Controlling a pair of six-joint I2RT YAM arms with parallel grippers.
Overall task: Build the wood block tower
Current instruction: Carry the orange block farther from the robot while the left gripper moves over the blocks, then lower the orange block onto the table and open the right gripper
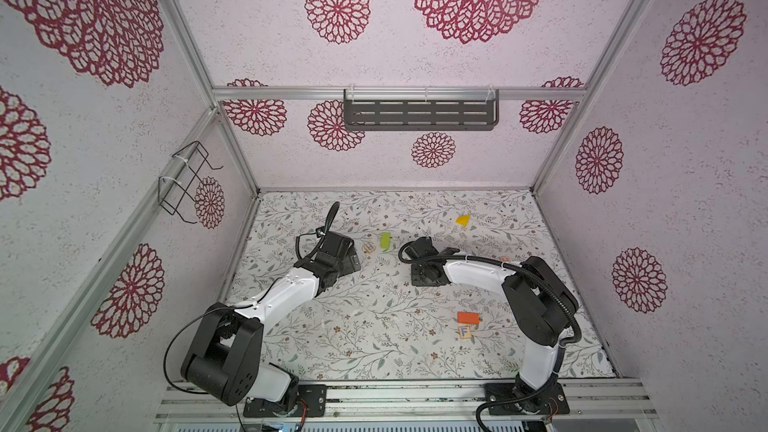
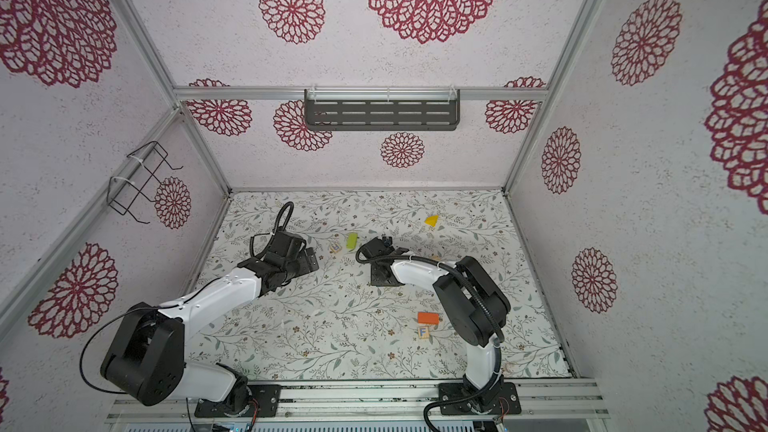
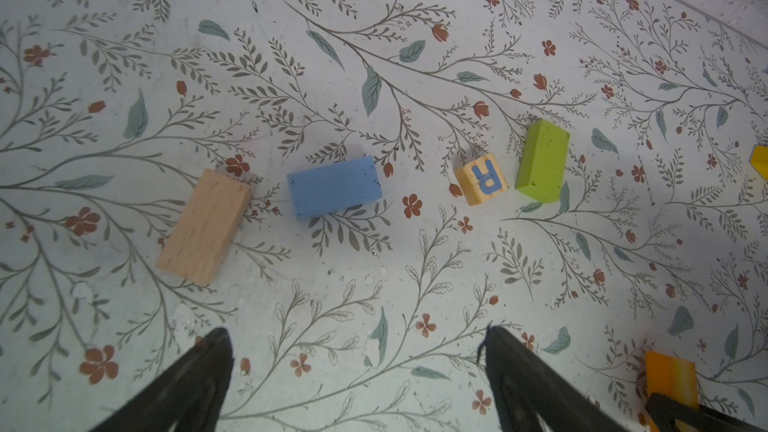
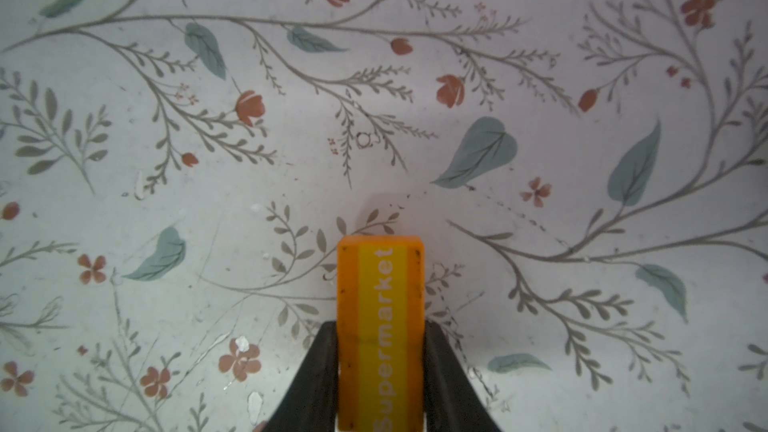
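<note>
Orange "Supermarket" block, likely light, stiff and smooth, sits clamped by its long flat sides in the right pincer over the bench middle; left pincer gapes wide near the loose blue block.

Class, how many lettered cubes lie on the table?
2: the R cube beside the lime block, the F cube beside the red-orange block. The right arm may hide more.

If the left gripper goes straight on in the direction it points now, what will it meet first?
Probably the blue block: it lies nearly centred ahead of the open left gripper, only bare mat between. Depth is unclear; the jaws may touch the mat first.
</note>
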